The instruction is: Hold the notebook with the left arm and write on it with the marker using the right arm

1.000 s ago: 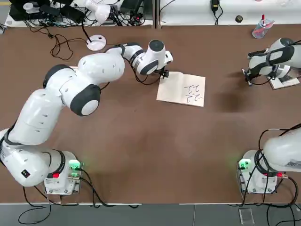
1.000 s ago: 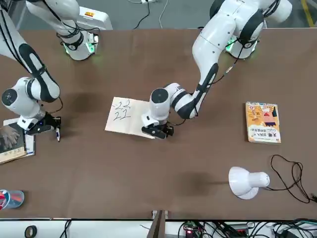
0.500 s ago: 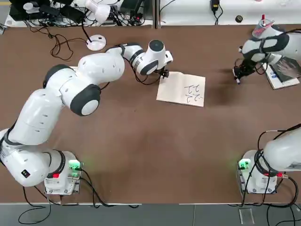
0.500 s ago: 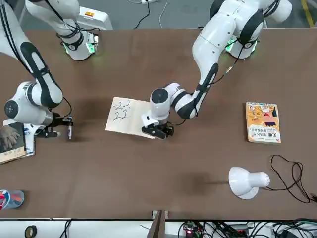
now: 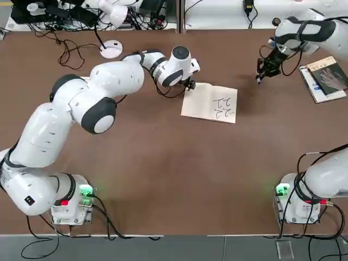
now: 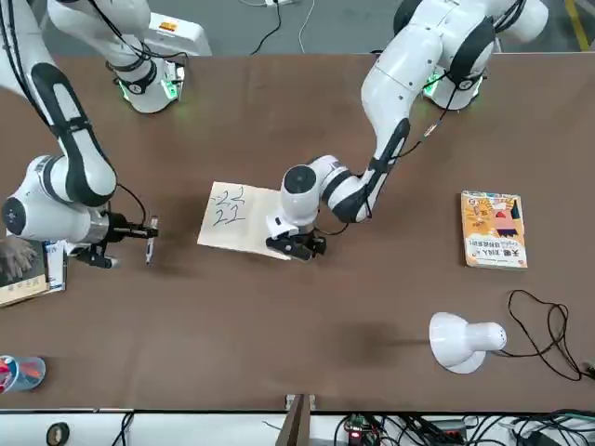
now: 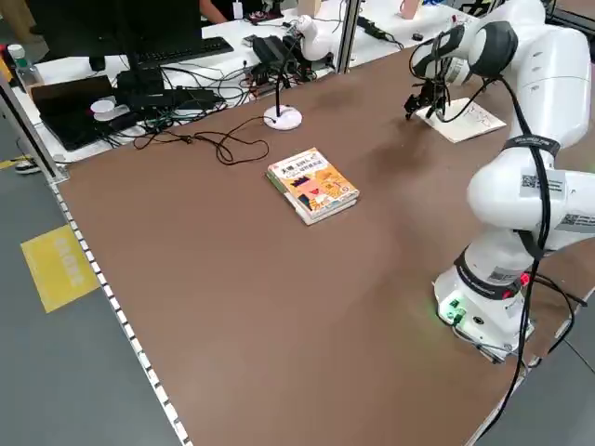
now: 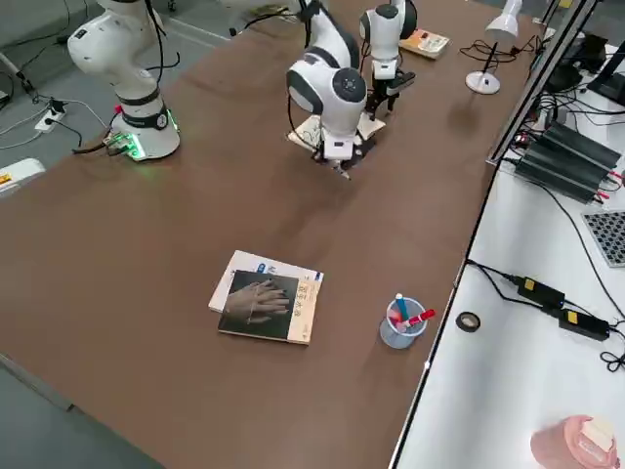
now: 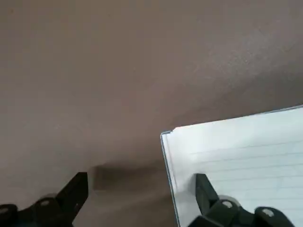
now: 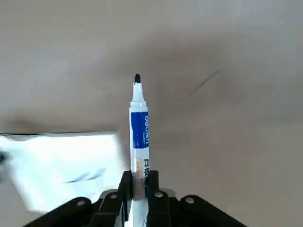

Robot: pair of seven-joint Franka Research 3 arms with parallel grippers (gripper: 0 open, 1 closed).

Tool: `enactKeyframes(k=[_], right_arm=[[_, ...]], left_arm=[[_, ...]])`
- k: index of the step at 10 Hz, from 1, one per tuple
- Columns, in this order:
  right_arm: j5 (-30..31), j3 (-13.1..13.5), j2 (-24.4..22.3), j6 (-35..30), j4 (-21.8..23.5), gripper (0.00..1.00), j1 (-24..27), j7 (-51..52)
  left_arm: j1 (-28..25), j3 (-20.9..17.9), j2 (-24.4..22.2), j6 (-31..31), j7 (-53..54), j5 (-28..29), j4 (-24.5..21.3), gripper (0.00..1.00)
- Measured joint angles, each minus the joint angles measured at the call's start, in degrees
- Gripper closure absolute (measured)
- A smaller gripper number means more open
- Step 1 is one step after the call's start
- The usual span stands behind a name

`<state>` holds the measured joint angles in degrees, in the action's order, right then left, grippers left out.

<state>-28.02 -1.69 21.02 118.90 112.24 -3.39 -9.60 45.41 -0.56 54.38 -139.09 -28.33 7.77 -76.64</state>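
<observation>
Right pincer (image 5: 260, 76) nearer, one marker (image 10: 138, 124)

In the wrist view the notebook (image 9: 236, 156) is cut by the picture edge. The marker (image 10: 138, 137) lower barrel is hidden between the right gripper (image 10: 138, 189) fingers.

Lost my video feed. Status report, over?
Left gripper open, pinning notebook corner. Right gripper shut on marker, beside the notebook, tip uncapped. Notebook between them.
</observation>
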Motion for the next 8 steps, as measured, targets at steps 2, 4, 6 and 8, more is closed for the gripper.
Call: enactKeyframes(k=[2, 4, 6, 8], right_arm=[[-8.35, -0.03, 0.00, -2.16, -1.26, 0.82, -1.35, -5.66], [-16.58, -0.03, 0.06, -3.30, -1.38, 0.82, -2.21, -8.93], [-22.89, -0.03, 0.34, -4.67, -1.35, 0.82, -2.79, -12.39], [-28.26, -0.04, 0.53, -6.30, -1.32, 0.82, -3.32, -16.99]], left_arm=[[0.00, 0.00, 0.00, 0.00, 0.00, 0.00, 0.00, 0.00], [0.00, -0.01, 0.00, 0.00, 0.00, 0.00, 0.00, 0.00], [0.00, -0.01, 0.00, 0.00, 0.00, 0.00, 0.00, 0.00], [0.00, -0.01, 0.00, 0.00, 0.00, 0.00, 0.00, 0.00]])
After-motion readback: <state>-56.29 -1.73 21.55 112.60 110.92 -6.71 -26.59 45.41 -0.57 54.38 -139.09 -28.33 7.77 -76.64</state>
